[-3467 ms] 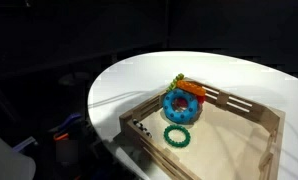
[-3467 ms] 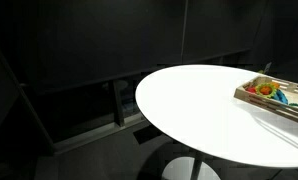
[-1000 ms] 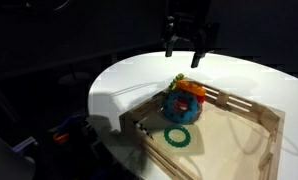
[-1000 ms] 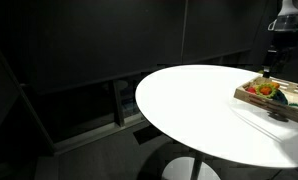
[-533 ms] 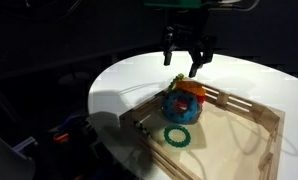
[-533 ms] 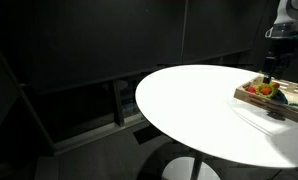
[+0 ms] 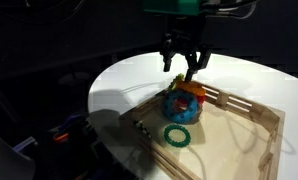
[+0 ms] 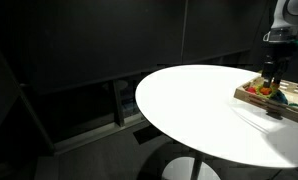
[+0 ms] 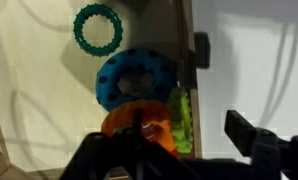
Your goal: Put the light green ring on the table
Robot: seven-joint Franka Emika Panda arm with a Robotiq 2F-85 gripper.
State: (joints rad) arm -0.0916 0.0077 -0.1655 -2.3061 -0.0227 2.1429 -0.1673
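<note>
Roughly between the fingers (image 9: 251, 138), light green ring (image 9: 183, 120)

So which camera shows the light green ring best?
The wrist view: the light green ring is close up, edge-on beside the orange ring. In an exterior view it is only a sliver by the blue ring; seen from farther off, too small to tell.

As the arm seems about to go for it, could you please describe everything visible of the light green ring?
In the wrist view the light green ring shows only as a narrow pale yellow-green strip, bumpy along its edge, apparently standing on edge. It sits inside the wooden tray, between the orange ring and the tray's wall, close to the blue ring. The open hand hovers above without touching it.
</note>
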